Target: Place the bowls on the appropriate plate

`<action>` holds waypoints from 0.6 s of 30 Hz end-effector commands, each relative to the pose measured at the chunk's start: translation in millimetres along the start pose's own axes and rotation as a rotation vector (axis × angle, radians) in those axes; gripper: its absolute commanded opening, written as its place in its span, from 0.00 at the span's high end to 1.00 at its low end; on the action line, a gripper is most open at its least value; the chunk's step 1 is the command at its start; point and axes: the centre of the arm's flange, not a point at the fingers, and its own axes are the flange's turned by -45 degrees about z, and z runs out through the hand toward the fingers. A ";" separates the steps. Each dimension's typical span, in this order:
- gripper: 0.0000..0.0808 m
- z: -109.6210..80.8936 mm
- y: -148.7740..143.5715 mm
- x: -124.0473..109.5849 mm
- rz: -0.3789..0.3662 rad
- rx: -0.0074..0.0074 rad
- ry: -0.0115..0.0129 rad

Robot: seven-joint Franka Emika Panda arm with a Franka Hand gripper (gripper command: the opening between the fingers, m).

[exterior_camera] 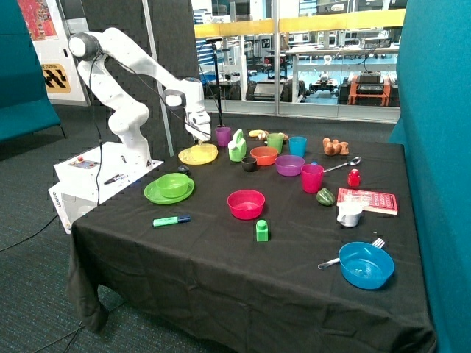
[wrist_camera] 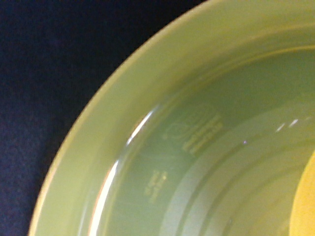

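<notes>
A: Where are the bowls?
B: The green bowl [exterior_camera: 173, 184] sits on the green plate [exterior_camera: 152, 195]. Right and farther, the gripper [exterior_camera: 200, 135] hangs over the yellow plate [exterior_camera: 198, 154], likely matching colours.
A: Fingers?
B: Can't tell. Can't see a yellow bowl clearly.

We count two plates, the yellow plate [exterior_camera: 208, 157] and the green plate [exterior_camera: 152, 195]; at least six bowls, the lime green bowl [exterior_camera: 173, 184], pink-red bowl [exterior_camera: 246, 204], orange bowl [exterior_camera: 263, 155], purple bowl [exterior_camera: 289, 165], blue bowl [exterior_camera: 366, 265] and black bowl [exterior_camera: 249, 164]; four cups, the purple cup [exterior_camera: 223, 136], green cup [exterior_camera: 275, 142], blue cup [exterior_camera: 297, 146] and pink cup [exterior_camera: 312, 178]; one marker [exterior_camera: 171, 220]
</notes>
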 end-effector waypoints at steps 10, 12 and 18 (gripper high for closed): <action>0.30 -37.6 16.4 11.4 0.040 0.0035 -0.0045; 0.33 -42.7 23.0 14.3 0.051 0.0035 -0.0045; 0.38 -54.4 41.1 17.1 0.105 0.0034 -0.0046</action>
